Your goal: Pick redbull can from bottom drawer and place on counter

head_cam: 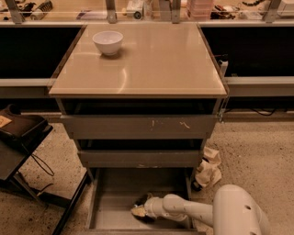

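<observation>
The bottom drawer (112,206) is pulled out at floor level, a shallow grey tray with low walls. My white arm (188,209) reaches into it from the lower right. The gripper (139,210) sits low over the drawer floor near its middle, with a dark shape around its tip. The redbull can is hidden; I cannot make it out at the gripper's tip or elsewhere in the drawer. The counter (156,64) is the beige glossy top of the cabinet above.
A white bowl (108,42) stands on the counter's back left. Two grey drawer fronts (138,126) overhang the open drawer. Crumpled paper (209,170) lies on the floor to the right. A black stand (18,137) is on the left, a cluttered shelf (138,9) behind.
</observation>
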Robot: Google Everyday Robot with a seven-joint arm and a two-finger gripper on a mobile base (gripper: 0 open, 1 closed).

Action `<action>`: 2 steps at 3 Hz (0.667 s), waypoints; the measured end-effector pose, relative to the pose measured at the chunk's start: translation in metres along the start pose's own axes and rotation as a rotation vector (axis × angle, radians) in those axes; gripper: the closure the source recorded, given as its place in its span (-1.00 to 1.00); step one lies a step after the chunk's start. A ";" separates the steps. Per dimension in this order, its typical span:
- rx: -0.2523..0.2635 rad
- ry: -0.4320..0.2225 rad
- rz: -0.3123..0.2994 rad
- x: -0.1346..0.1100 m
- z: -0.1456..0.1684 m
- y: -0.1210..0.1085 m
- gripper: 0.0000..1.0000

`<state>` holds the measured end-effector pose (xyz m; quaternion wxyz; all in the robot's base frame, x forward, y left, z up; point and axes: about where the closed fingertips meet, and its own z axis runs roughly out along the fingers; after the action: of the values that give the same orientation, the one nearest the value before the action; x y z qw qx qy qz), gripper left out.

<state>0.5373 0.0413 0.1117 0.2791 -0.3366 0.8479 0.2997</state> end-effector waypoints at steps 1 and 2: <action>0.000 0.000 0.000 0.000 0.000 0.000 0.30; 0.000 0.000 0.000 0.000 0.000 0.000 0.77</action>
<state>0.5373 0.0413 0.1118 0.2791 -0.3366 0.8479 0.2998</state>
